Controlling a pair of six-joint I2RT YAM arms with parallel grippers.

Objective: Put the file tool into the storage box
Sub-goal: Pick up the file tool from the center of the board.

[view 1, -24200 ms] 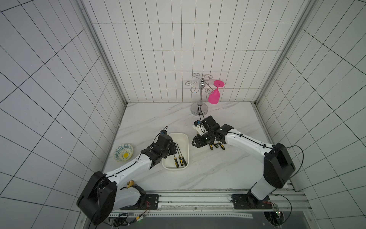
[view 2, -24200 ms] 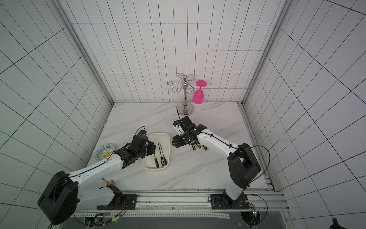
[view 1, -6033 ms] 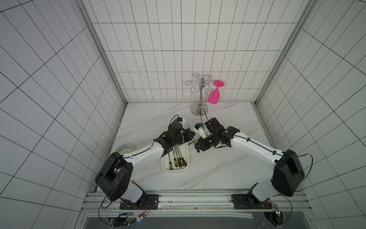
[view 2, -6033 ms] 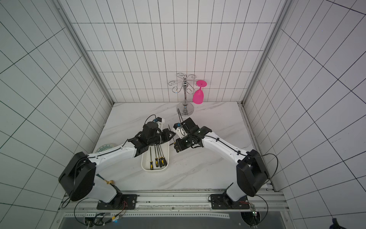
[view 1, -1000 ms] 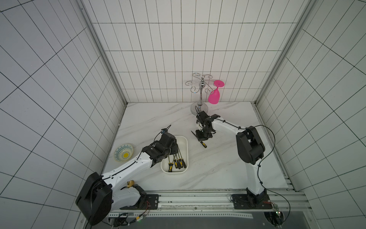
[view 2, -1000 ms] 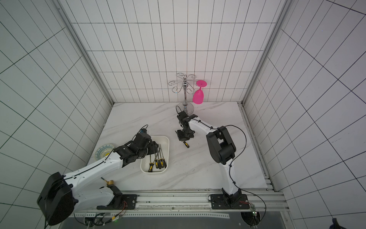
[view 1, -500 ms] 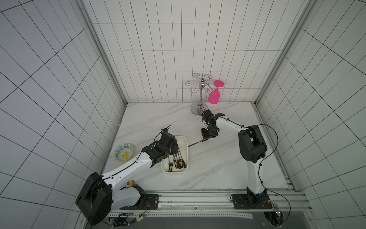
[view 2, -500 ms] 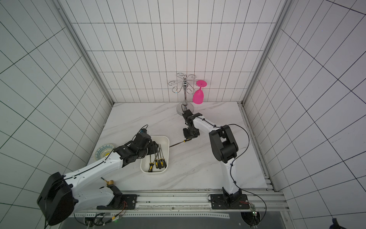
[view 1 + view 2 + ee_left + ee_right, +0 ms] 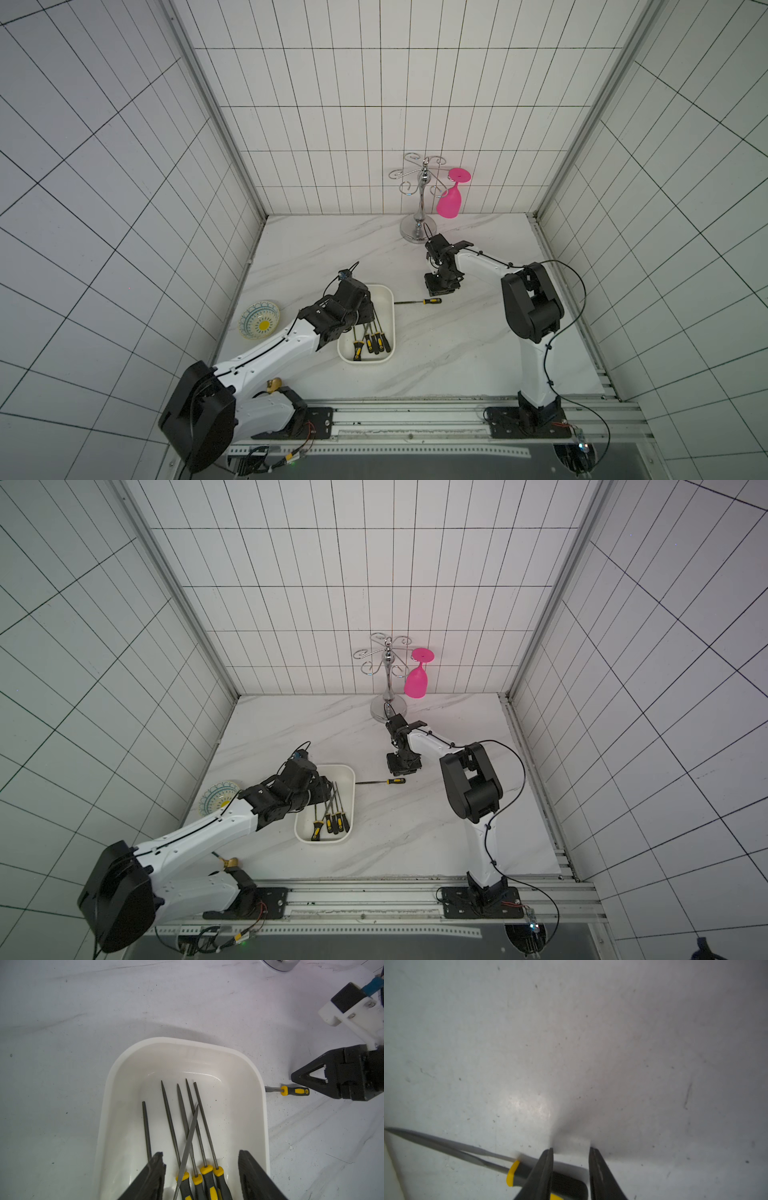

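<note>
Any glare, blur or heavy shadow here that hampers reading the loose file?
Right wrist view: soft focus, glare patch on the white marble tabletop, broad shadow around the right tool, black-and-yellow file still readable. Left wrist view: sharp, sheen inside the white rectangular storage tray. Both top views: even light, file small but crisp.

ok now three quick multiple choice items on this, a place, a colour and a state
1. Where does the lone file lie?
A) on the table beside the storage box
B) inside the storage box
C) held up in the air

2. What colour is the wine glass hanging on the rack?
A) blue
B) pink
C) clear

3. How are the left fingers?
A) shut on a file
B) open above the box, empty
C) shut, empty

Answers: 1 A, it lies flat by the box rim; 2 B, plainly pink; 3 B, wide gap in the left wrist view.
</note>
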